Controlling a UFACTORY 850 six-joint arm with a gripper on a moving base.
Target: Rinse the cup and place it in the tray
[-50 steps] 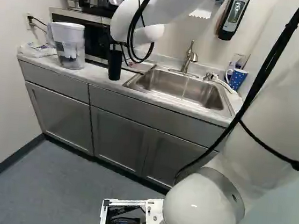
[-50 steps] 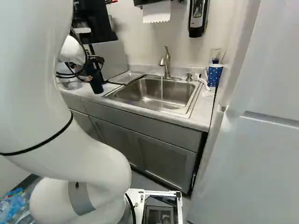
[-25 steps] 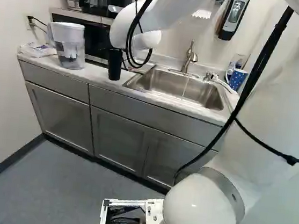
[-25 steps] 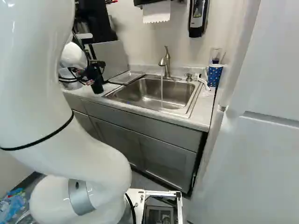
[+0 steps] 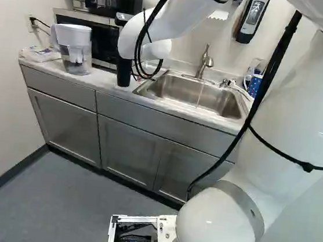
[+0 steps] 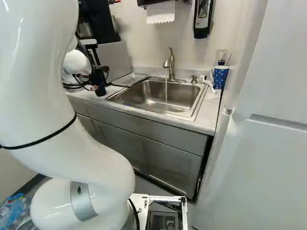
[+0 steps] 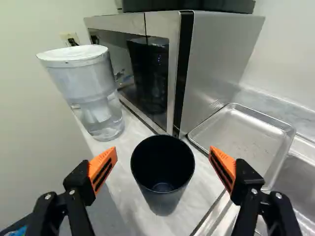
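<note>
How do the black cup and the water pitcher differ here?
The cup is opaque black; the pitcher is see-through below a white top. The cup's top is open, while the pitcher's is lidded. The cup stands between the fingers of the open claw, the pitcher outside them. Both stand upright on the counter.

Looks bright and fairly even in all 3 views, apparently lit from above. Leaves small white glints on the arm (image 5: 214, 220) and a dull sheen on the sink basin (image 6: 156, 98). Dims toward the floor (image 5: 82, 202) and darkens under the cabinets (image 5: 129, 146). In the wrist view, gleams softly off the metal tray (image 7: 243, 140), mirrors a dark shape in the microwave door (image 7: 147, 78), and falls near black inside the cup (image 7: 162, 169). Tilts straight lines near the base views' edges, wide-angle fashion. Softens fine detail in both base views.
</note>
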